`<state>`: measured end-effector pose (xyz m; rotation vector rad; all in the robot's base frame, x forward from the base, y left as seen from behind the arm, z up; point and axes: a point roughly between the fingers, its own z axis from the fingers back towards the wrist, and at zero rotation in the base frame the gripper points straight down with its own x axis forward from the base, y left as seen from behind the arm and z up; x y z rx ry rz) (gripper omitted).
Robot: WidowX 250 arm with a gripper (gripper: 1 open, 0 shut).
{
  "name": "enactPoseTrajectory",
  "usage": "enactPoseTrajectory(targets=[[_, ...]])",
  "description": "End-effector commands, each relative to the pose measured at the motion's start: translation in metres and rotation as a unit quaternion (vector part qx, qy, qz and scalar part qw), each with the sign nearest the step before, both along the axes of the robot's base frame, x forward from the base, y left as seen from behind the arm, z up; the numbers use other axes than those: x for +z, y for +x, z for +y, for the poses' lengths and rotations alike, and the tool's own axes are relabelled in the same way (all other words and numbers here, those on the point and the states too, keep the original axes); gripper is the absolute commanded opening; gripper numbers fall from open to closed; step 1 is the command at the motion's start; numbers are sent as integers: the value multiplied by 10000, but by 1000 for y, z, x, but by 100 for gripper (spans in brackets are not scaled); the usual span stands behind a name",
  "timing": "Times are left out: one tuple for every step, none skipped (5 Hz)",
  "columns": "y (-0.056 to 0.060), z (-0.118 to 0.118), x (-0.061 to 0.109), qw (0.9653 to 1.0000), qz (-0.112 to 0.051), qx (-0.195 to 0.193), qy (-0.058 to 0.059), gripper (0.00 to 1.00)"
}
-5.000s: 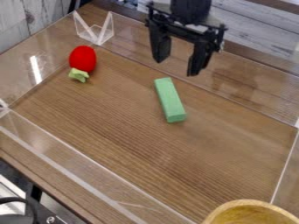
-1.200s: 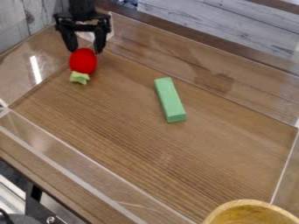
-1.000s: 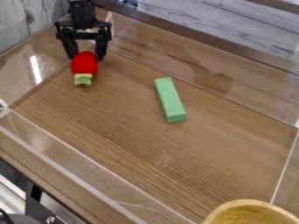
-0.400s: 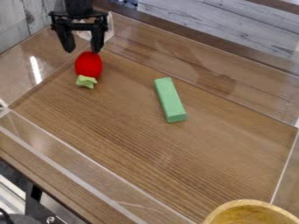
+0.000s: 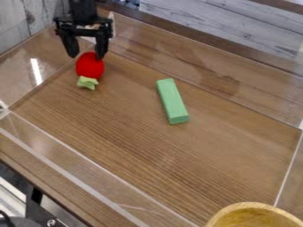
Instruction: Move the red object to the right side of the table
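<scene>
Gripper now at the far left over the red object, no longer behind the green block, red object nudged slightly right and nearer, jaws spread around its top

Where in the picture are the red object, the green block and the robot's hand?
red object [image 5: 89, 65]: camera view, on its red body.
green block [image 5: 173, 100]: camera view, mid top face.
hand [image 5: 85, 43]: camera view, midway between fingertips.
</scene>
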<state>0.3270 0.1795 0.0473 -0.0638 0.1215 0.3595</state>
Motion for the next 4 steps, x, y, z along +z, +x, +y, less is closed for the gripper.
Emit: enactPoseTrajectory(targets=[[7, -4, 5, 9997, -171, -44, 156, 100], [14, 2, -6, 9996, -136, 210, 155, 100], [19, 4, -9, 9989, -120, 447, 113, 0], [9, 10, -10, 9988, -98, 475, 51, 0]])
